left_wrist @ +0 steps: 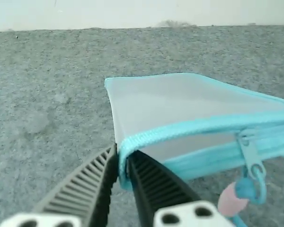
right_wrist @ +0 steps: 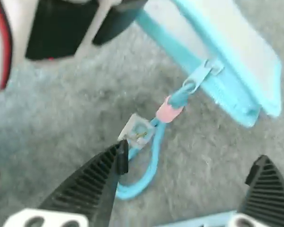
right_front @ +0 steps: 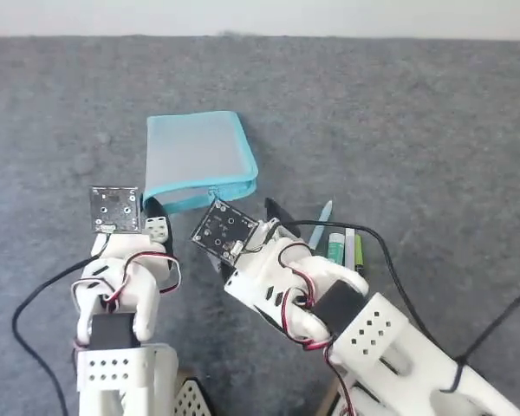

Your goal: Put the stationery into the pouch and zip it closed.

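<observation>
The pouch (right_front: pixel 198 158) is a translucent mesh case with teal edging, lying flat on the grey carpet. My left gripper (left_wrist: pixel 122 163) is shut on its near corner at the zip edge (right_front: pixel 156 208). The zip slider (left_wrist: pixel 249 152) sits partway along that edge, trailing a pink bead (right_wrist: pixel 169 111), a small square charm (right_wrist: pixel 137 132) and a teal cord loop (right_wrist: pixel 143 176). My right gripper (right_wrist: pixel 189 170) is open low over the cord; one fingertip (right_wrist: pixel 119 156) touches the charm. Several pens (right_front: pixel 340 243) lie on the carpet beside the right arm.
Grey carpet (right_front: pixel 416 130) covers the whole table up to a pale wall at the back. The left arm's black gripper body (right_wrist: pixel 61 23) stands close in the right wrist view. A black cable (right_front: pixel 390 269) runs along the right arm.
</observation>
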Motion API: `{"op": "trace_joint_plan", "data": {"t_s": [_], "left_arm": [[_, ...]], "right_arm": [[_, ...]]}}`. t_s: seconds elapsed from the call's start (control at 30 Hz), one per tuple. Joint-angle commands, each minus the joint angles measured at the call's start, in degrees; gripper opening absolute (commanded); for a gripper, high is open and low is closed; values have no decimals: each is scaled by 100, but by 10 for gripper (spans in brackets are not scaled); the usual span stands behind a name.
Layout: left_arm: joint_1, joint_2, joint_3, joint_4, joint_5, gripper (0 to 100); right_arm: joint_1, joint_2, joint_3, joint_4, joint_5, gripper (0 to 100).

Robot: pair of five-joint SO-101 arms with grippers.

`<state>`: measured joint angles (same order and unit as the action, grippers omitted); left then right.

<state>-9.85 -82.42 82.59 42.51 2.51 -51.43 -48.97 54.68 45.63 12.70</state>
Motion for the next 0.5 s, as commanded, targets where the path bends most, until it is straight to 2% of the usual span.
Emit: {"op": "trace_joint_plan", "data": {"t_s": [0.0, 0.47], "left_arm": [[-18, -88, -251, -18, 88, 13], [-18, -88, -251, -18, 97, 13]], "right_arm": [[-75, -127, -9, -462, -448, 362], [-75, 1596, 9, -2053, -624, 362]]}}
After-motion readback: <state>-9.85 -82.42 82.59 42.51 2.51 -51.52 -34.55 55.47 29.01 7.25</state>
